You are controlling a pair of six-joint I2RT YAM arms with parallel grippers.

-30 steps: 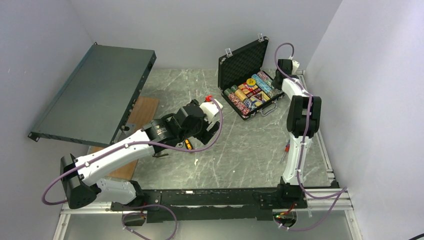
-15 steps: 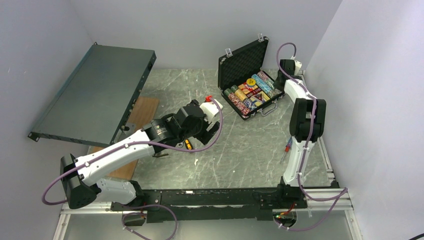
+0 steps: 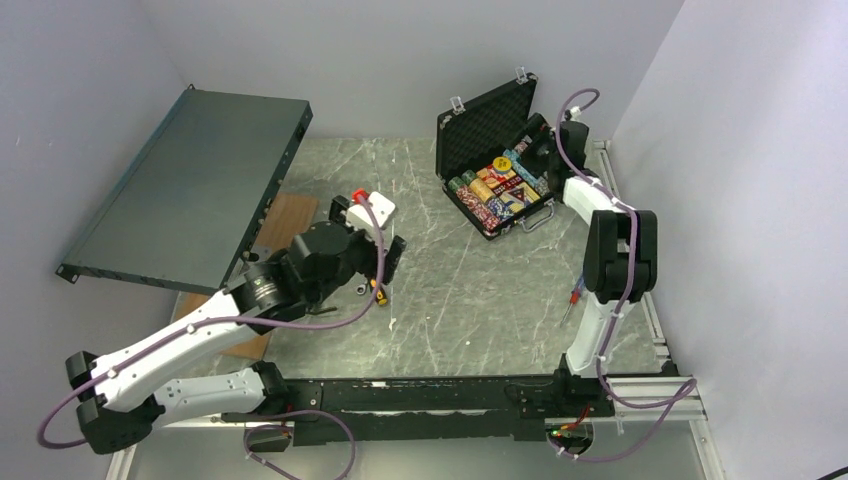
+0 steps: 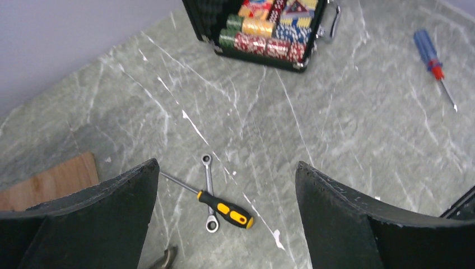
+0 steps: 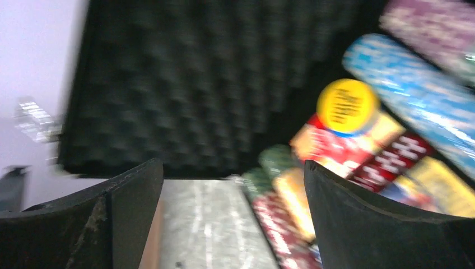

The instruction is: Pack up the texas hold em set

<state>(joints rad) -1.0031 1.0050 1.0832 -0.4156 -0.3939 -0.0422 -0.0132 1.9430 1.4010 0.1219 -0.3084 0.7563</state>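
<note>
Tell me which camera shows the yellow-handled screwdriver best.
The left wrist view: the yellow-handled screwdriver lies whole and sharp on the table, its handle crossing the wrench. The top external view shows only a small yellow bit of it beside the left arm. The right wrist view does not show it.

Black briefcase (image 3: 486,122) sits open directly ahead of the right jaws, lid raised, multicoloured chip rows (image 3: 497,192) and yellow button (image 5: 347,105) inside.

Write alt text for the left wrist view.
The open left gripper hangs over a grey marbled table, above a yellow-handled screwdriver lying across a small wrench. Beyond, the open black case shows rows of poker chips; a blue-handled screwdriver lies at upper right.
</note>
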